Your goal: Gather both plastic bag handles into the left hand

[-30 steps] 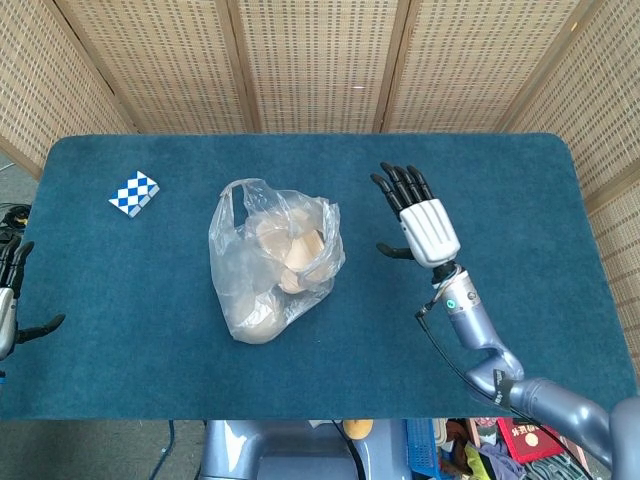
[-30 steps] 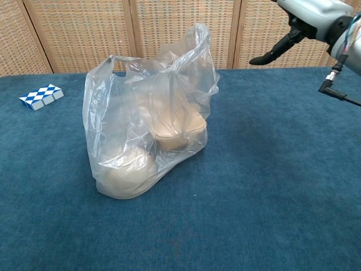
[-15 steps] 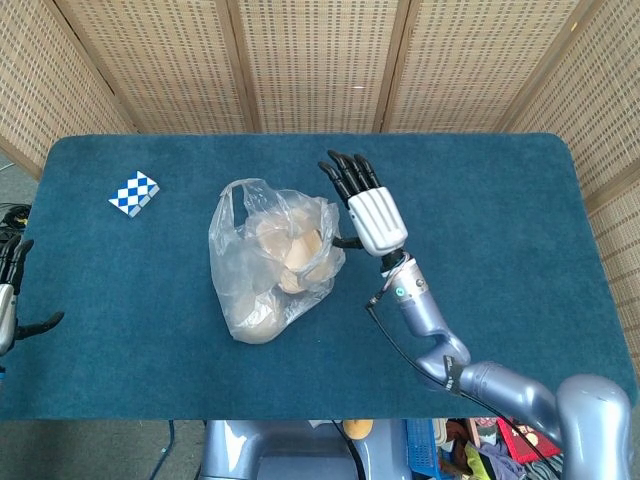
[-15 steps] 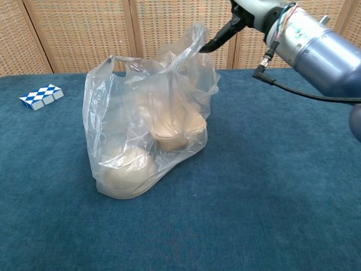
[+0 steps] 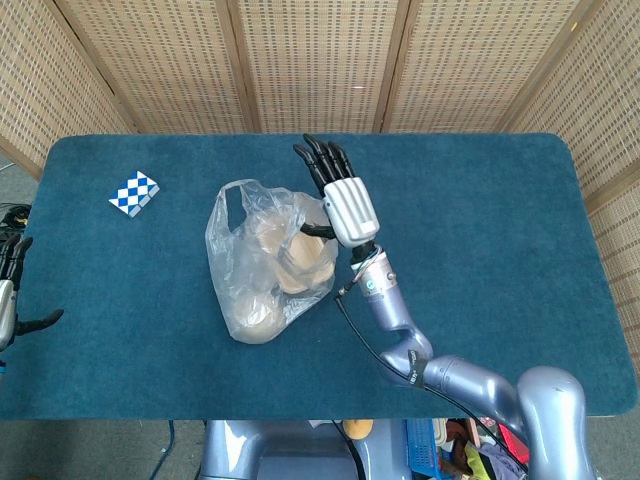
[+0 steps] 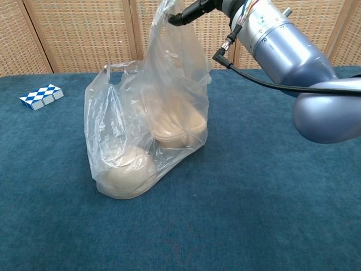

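Note:
A clear plastic bag point(image 5: 265, 265) with pale bowl-like containers inside stands on the blue table point(image 5: 500, 200). My right hand point(image 5: 338, 195) hovers over the bag's right side with its fingers straight and apart. Its thumb point(image 6: 186, 11) is hooked under the right handle point(image 6: 169, 34) and lifts it high above the bag point(image 6: 146, 130). The left handle point(image 6: 115, 68) stands free at the bag's far left top. My left hand point(image 5: 8, 300) hangs at the table's left edge, fingers apart, holding nothing, far from the bag.
A blue-and-white checkered block point(image 5: 133, 192) lies at the far left of the table, also seen in the chest view point(image 6: 40, 96). Wicker screens close off the back. My right forearm point(image 6: 276, 42) crosses above the table to the bag's right.
My right hand has swept left from the open table to the bag, slid its thumb under the right handle and raised it. The left hand has stayed put.

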Available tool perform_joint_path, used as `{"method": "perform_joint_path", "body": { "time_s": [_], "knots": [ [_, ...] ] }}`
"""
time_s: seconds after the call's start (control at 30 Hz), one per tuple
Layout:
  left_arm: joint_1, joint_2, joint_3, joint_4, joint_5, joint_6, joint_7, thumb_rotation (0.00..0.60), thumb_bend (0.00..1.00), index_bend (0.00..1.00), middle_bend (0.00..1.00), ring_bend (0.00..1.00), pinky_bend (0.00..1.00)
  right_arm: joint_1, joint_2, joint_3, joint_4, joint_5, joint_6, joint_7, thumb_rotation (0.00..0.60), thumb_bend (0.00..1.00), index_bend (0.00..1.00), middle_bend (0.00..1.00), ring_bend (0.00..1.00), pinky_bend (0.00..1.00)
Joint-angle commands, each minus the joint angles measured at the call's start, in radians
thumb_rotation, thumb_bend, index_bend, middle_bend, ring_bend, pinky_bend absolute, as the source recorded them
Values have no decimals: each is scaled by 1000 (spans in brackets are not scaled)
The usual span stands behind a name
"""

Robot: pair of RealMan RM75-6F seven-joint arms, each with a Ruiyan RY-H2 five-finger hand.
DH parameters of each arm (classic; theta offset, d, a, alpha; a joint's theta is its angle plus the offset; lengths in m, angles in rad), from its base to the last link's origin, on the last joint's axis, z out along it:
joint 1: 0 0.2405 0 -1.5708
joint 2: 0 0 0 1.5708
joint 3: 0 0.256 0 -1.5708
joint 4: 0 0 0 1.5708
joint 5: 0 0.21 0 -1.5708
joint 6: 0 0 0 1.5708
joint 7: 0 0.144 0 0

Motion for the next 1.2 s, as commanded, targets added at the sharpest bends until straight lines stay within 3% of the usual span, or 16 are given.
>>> {"method": "perform_joint_path", "body": {
  "time_s": [0.03, 0.13, 0.43, 0.73, 0.93, 1.0, 1.13, 1.2],
  "knots": [
    [-2, 0, 2, 1, 0, -3, -1, 600, 81, 0, 0, 0, 0, -7, 3, -10, 2, -9, 21, 26, 600, 685, 0, 0, 0, 1],
    [-3, 2, 3, 0, 0, -8, -5, 600, 82, 0, 0, 0, 0, -18, 14, -24, -2, -22, 42, 49, 600, 816, 0, 1, 0, 2],
    [-8, 10, 11, -5, 8, -28, -32, 600, 82, 0, 0, 0, 0, -70, 59, -91, -28, -69, 92, 108, 600, 935, 0, 32, 0, 24],
    [-18, 13, 16, -15, 16, -40, -38, 600, 83, 0, 0, 0, 0, -140, 126, -149, -66, -151, 202, 204, 600, 964, 7, 62, 11, 30],
    [-17, 14, 17, -25, 19, -31, -30, 600, 82, 0, 0, 0, 0, -189, 163, -173, -94, -181, 268, 288, 600, 955, 124, 67, 16, 44],
    [-18, 13, 17, -26, 18, -32, -27, 600, 80, 0, 0, 0, 0, -193, 169, -176, -96, -182, 268, 290, 600, 843, 121, 67, 15, 44],
    [-21, 13, 18, -29, 18, -35, -25, 600, 83, 0, 0, 0, 0, -184, 169, -160, -102, -157, 242, 275, 600, 309, 52, 67, 7, 43],
    [-22, 14, 18, -31, 21, -33, -25, 600, 82, 0, 0, 0, 0, -158, 152, -137, -102, -128, 206, 246, 600, 179, 18, 64, 3, 44]
  ]
}}
